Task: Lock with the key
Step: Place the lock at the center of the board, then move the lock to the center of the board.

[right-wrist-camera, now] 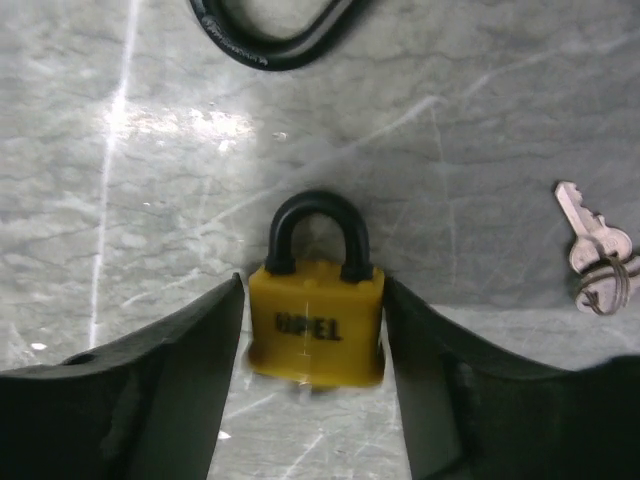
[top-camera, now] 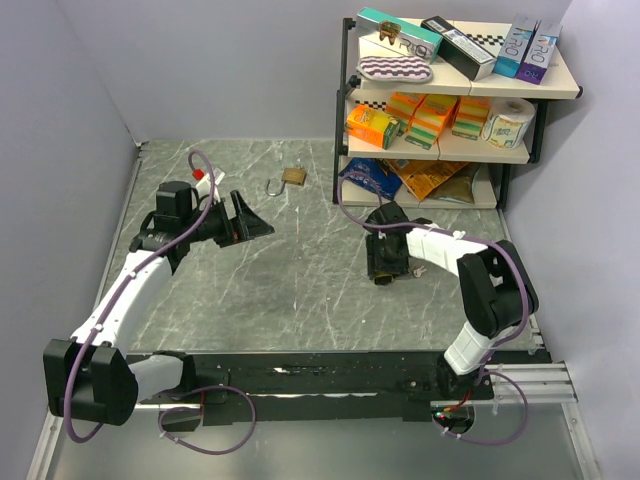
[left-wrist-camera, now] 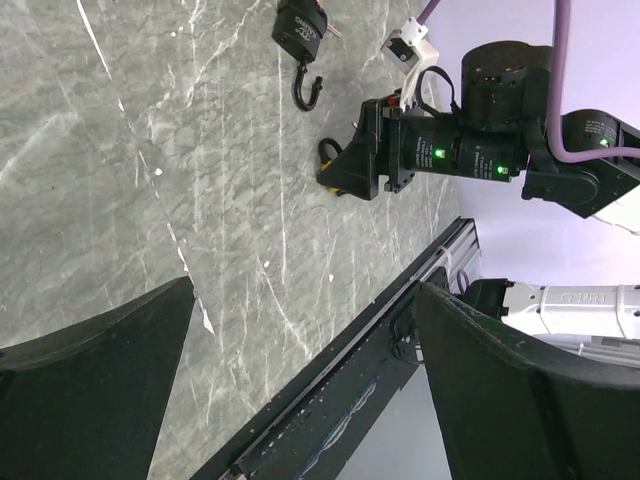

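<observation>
A yellow padlock [right-wrist-camera: 316, 322] with a closed black shackle lies on the marble table, right between the fingers of my right gripper [right-wrist-camera: 312, 400]. Both fingers are open around it. In the top view that gripper [top-camera: 385, 266] points down at the table and hides the lock. A small silver key [right-wrist-camera: 597, 250] on a ring lies to the lock's right, apart from the gripper; it also shows in the top view [top-camera: 418, 268]. My left gripper [top-camera: 252, 226] hangs above the table's left half, open and empty, its fingers [left-wrist-camera: 95, 400] wide apart.
A second, brass padlock [top-camera: 292, 177] with its shackle open lies at the back middle. A black padlock with its shackle open lies just beyond the yellow lock. A shelf rack [top-camera: 545, 110] with boxes and packets stands at the back right.
</observation>
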Robot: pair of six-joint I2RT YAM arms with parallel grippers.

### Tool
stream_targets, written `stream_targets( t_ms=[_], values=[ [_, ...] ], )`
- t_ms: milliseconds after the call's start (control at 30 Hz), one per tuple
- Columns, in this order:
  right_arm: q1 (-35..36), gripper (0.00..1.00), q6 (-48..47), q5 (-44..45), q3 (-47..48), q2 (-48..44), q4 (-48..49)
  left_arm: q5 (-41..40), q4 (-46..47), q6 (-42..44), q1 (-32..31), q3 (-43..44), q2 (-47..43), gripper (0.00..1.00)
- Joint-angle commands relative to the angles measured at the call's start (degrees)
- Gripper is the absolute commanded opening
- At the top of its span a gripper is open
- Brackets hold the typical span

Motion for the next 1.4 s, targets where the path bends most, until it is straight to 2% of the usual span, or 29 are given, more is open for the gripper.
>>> stream_targets(
  t_ms=[0, 33, 167, 400, 567, 833, 1000, 1367],
  values=[
    [-1.16, 0.72, 1.30, 1.07, 1.73, 1.03, 2.23, 0.50, 1.68, 0.56, 0.32, -0.33, -1.46, 0.96],
    [-1.25, 0.84, 1.30, 0.89, 1.99, 1.02, 2.05, 0.58, 1.77, 0.47, 0.32, -0.33, -1.46, 0.96],
    [-1.52, 0.92, 0.87, 0.54, 3.49, 0.93, 1.44, 0.85, 1.86, 0.47, 0.32, -0.24, -1.55, 0.96],
    [-1.52, 0.91, 0.77, 4.75, 5.06, -3.90, 3.80, 0.67, 2.47, 0.65, 0.32, -0.41, -2.51, 0.96],
    [-1.78, 0.92, 3.06, 8.71, 8.84, -3.02, 5.65, 0.14, 4.23, -0.49, 0.41, -0.06, -1.99, 0.96],
    [-2.13, 0.99, 8.23, 11.35, 16.22, 3.74, 7.59, -0.47, 5.81, -1.99, 0.41, -0.59, -1.99, 0.96],
    [-2.13, 0.99, 10.97, 11.62, 18.60, 6.55, 9.52, -0.82, 6.07, -1.90, 0.41, -1.12, -2.86, 0.96],
    [-2.13, 0.99, 13.25, 13.90, 23.44, 14.29, 7.50, -0.91, 5.55, -1.29, 0.49, -1.03, -2.69, 0.96]
  ],
)
